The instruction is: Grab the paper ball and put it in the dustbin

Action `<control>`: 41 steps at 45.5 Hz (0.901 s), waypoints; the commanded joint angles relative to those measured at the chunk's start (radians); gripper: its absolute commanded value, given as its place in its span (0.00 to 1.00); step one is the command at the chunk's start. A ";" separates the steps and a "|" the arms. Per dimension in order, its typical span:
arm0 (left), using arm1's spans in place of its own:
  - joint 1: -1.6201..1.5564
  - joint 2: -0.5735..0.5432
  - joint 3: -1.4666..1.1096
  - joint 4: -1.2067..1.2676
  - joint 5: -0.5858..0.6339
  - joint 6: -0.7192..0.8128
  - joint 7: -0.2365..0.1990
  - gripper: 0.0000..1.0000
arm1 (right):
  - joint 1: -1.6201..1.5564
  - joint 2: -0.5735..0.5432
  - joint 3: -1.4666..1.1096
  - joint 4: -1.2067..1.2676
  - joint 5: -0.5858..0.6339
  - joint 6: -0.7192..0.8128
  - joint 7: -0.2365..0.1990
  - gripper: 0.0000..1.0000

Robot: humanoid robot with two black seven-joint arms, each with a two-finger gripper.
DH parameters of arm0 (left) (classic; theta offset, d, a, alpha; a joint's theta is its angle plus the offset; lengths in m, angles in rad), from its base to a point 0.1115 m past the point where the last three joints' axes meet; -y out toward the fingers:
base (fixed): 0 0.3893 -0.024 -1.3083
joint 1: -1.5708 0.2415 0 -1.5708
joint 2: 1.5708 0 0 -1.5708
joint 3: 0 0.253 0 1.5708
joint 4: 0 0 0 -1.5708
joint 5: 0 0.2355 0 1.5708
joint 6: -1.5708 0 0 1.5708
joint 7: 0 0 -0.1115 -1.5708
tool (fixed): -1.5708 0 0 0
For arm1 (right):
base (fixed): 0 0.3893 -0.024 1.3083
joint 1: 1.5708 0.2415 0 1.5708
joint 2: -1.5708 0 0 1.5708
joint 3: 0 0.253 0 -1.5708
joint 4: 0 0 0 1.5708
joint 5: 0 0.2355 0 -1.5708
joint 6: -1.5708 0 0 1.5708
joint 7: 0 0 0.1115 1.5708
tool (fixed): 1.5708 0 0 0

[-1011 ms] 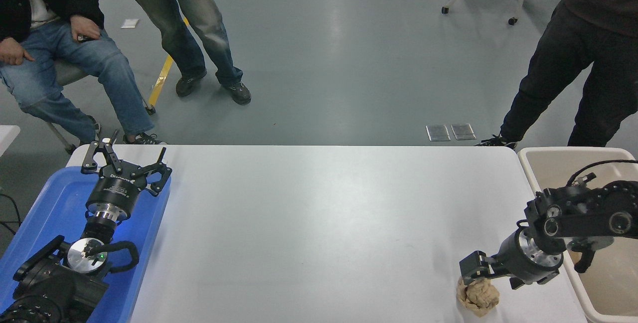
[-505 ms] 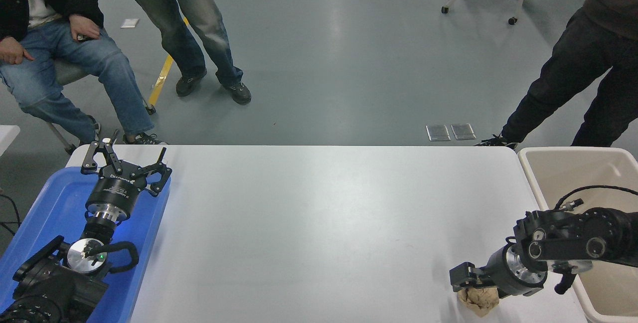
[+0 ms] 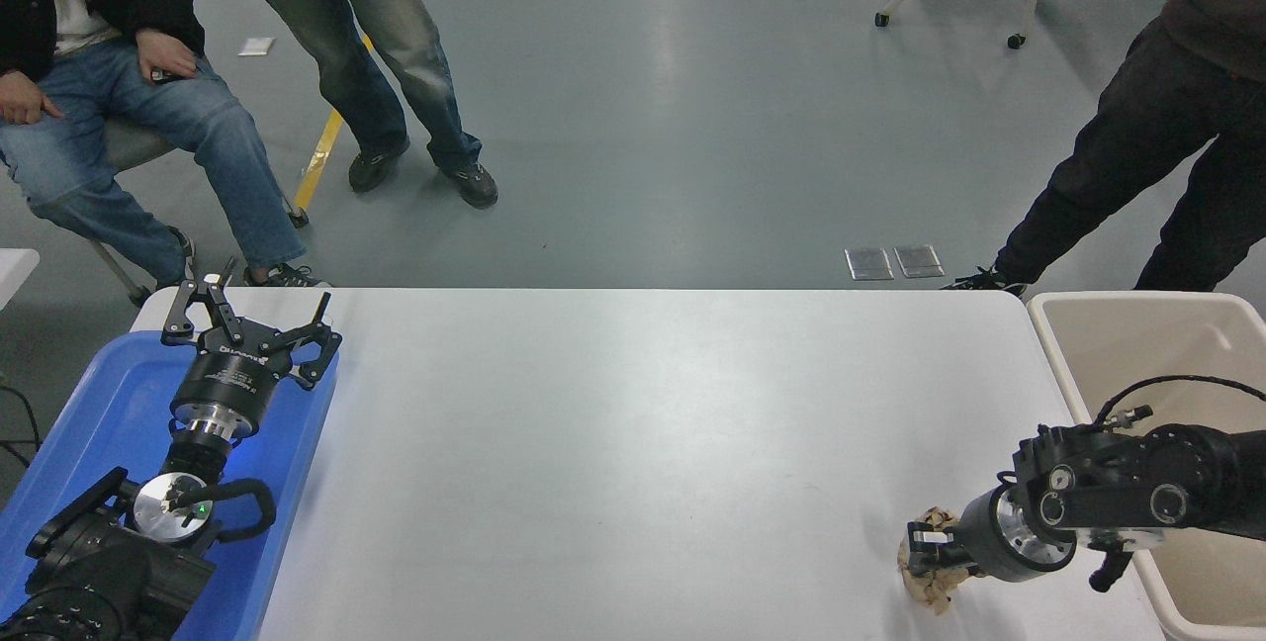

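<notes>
The tan-brown paper ball [image 3: 930, 582] lies on the white table [image 3: 633, 423] near its front right corner. My right gripper [image 3: 926, 552] comes in from the right, low over the table, and its fingers are closed around the ball, which looks squeezed and is partly hidden by them. The ball still touches the table. The beige dustbin [image 3: 1050, 329] stands just off the table's right edge, right of the gripper; my right arm reaches across its rim. My left gripper [image 3: 247, 310] is parked at the lower left, open and empty.
A shallow blue tray [image 3: 99, 394] lies under the left arm at the table's left end. One person sits at the far left, another stands beside them, and a third stands at the far right near the dustbin.
My right gripper has come down and slightly forward onto the paper ball and closed around it. The ball has shifted a little to the left. The left arm has not moved.
</notes>
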 commanded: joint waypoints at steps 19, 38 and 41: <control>0.000 0.002 0.001 -0.001 0.000 0.000 0.001 0.99 | 1.100 -0.142 -0.653 0.487 0.116 0.201 0.019 0.00; 0.000 0.004 0.001 -0.001 0.000 0.000 0.001 0.99 | 1.434 -0.001 -0.684 0.499 0.275 0.447 0.024 0.00; 0.000 0.004 0.001 -0.001 0.000 0.000 0.001 0.99 | 1.433 0.000 -0.691 0.499 0.275 0.447 0.024 0.00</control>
